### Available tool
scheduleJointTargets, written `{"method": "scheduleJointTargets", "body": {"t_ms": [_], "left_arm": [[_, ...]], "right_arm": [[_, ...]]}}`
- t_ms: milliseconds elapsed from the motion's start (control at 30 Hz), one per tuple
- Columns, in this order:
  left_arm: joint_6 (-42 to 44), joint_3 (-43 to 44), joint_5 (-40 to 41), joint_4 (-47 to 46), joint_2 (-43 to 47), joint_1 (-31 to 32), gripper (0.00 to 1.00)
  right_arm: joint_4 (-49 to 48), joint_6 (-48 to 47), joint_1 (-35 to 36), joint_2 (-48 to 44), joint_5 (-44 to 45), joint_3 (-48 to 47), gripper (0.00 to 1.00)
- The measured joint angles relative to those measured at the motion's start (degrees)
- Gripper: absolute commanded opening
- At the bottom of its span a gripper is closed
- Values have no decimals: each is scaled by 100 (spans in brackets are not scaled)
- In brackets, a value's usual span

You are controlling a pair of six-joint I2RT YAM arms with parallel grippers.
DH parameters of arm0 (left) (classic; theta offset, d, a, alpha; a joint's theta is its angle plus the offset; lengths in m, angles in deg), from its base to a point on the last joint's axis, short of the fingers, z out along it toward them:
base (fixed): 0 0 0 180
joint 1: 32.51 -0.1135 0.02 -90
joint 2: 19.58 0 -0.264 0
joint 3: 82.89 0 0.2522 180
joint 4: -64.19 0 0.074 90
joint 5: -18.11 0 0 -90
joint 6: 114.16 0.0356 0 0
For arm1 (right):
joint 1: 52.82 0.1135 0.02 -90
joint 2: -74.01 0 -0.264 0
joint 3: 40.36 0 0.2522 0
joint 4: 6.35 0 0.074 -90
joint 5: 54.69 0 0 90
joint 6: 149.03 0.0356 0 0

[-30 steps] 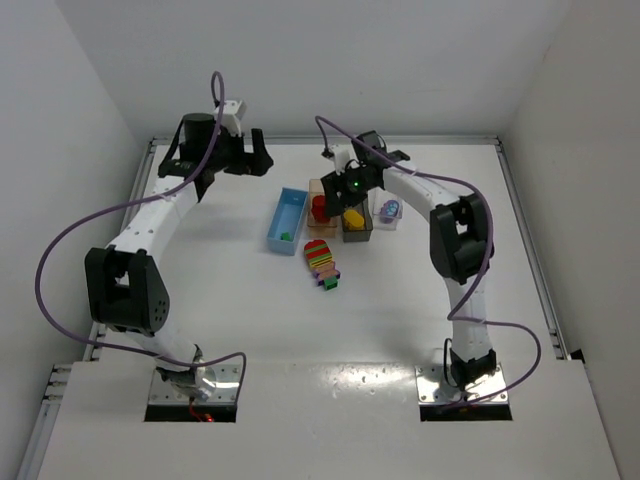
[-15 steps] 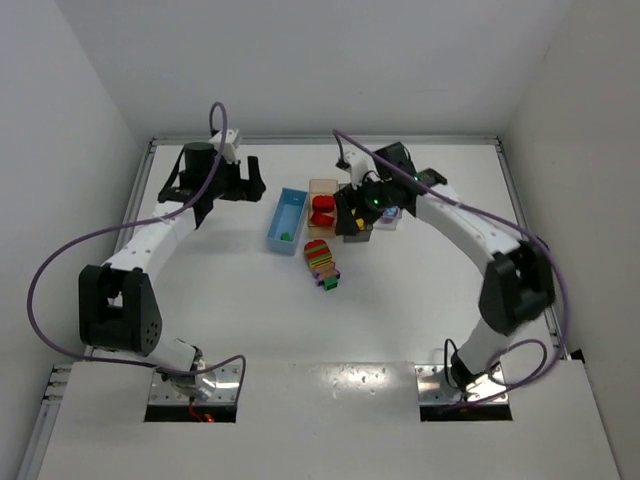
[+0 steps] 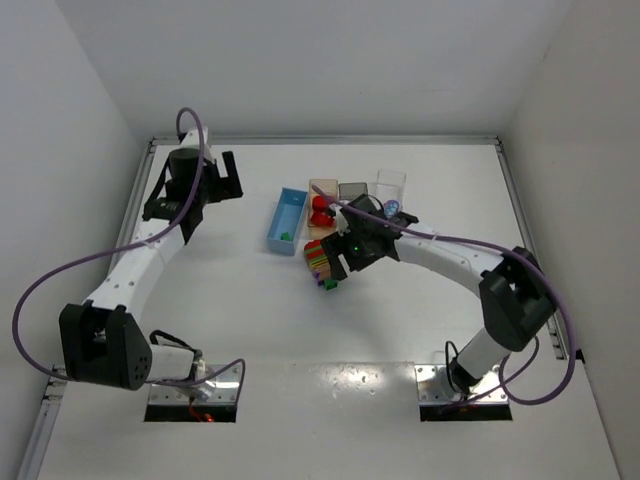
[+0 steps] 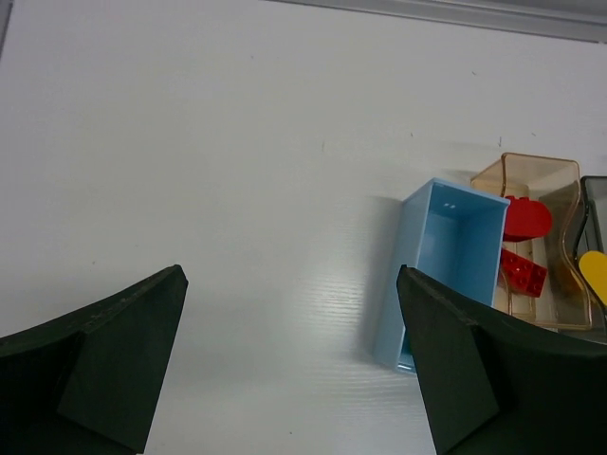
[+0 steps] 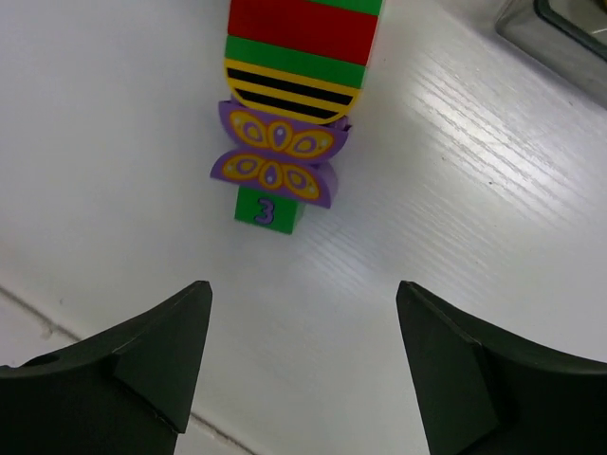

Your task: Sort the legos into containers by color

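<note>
White table [image 3: 250,300]: L gripper [image 4: 289,303] far left, jaws spread, empty. Far-centre row: blue bin [image 4: 391,284], orange bin [image 4: 539,159] w/ red bricks [image 4: 522,270], grey bin [image 3: 353,190], clear bin [image 3: 391,183]. Striped stack [image 5: 303,38] lies just near of them, R gripper [image 5: 303,303] over it, jaws spread.

Bright even light, soft shadows, sharp focus, faint table glare

Our left arm [image 3: 140,255] stretches out along the left side. Its left gripper [image 4: 289,284] is spread wide, with nothing between the fingers. Our right arm [image 3: 450,258] arcs in towards centre, right gripper [image 5: 303,294] aimed down, slightly less wide, empty.
</note>
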Motion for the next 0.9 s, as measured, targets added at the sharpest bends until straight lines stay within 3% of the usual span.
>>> {"method": "scheduleJointTargets", "body": {"t_ms": [300, 667, 833, 900], "left_arm": [[149, -450, 197, 20, 551, 0, 100], [326, -704, 92, 4, 586, -63, 100], [393, -728, -24, -42, 586, -238, 100], [417, -769, -48, -68, 588, -291, 100]], "right_arm": [[-223, 837, 409, 1207, 645, -492, 84], [-400, 1016, 472, 1958, 984, -1091, 84], [-413, 1016, 472, 2240, 1043, -1106, 73], [-446, 1027, 472, 2249, 1069, -1113, 63]]}}
